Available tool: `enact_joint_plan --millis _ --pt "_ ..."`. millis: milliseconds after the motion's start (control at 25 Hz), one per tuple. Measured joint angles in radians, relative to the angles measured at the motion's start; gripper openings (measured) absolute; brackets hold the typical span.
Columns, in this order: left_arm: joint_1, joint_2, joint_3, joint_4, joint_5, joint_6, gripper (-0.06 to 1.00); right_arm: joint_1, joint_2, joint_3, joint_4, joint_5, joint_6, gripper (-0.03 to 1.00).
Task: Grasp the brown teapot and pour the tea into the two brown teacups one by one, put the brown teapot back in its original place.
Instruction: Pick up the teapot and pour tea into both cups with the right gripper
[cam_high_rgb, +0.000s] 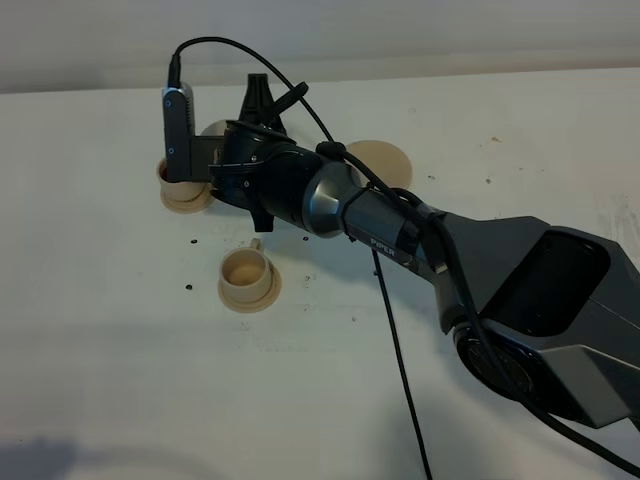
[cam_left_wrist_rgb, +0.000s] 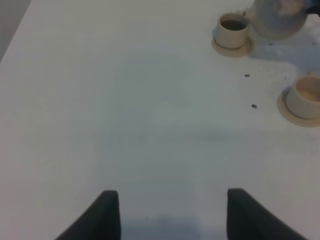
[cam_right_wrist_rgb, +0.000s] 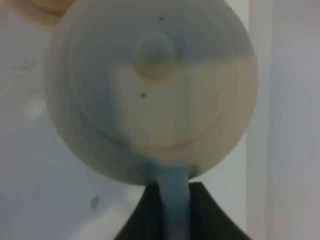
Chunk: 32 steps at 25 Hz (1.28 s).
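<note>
My right gripper (cam_high_rgb: 258, 100) reaches across to the far left and is shut on the loop handle of the brown teapot (cam_right_wrist_rgb: 150, 90). In the exterior view the wrist hides most of the teapot (cam_high_rgb: 213, 130). The teapot (cam_left_wrist_rgb: 277, 17) hangs beside the far teacup (cam_left_wrist_rgb: 232, 29), its spout turned toward that cup. The far teacup (cam_high_rgb: 170, 182) is half covered by the wrist camera. The near teacup (cam_high_rgb: 246, 272) stands on its small saucer, apart from the arm. The wide tan saucer (cam_high_rgb: 385, 160) lies bare behind the arm. My left gripper (cam_left_wrist_rgb: 172, 215) is open over bare table.
A black cable (cam_high_rgb: 400, 360) trails from the right arm across the white table (cam_high_rgb: 120, 380) toward its front edge. Small dark specks (cam_left_wrist_rgb: 253, 106) dot the surface between the cups. The right arm's body (cam_high_rgb: 540, 300) fills the right side.
</note>
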Motion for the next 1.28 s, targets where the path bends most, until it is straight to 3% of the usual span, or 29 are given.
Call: enact_joint_plan --millis 360,680,920,1280 --pt "0.0 0.0 0.0 0.0 0.0 0.0 0.47 -0.003 -0.063 0.0 0.18 0.113 0.041 0.12" --pt "0.0 0.0 0.0 0.0 0.0 0.0 0.47 -0.053 -0.066 -0.061 0.444 0.224 0.046 0.12" --pt "0.0 0.0 0.0 0.0 0.0 0.0 0.47 -0.062 -0.066 -0.07 0.583 0.199 0.076 0.12" --pt "0.0 0.0 0.0 0.0 0.0 0.0 0.47 -0.071 -0.045 -0.071 0.592 0.208 0.077 0.12"
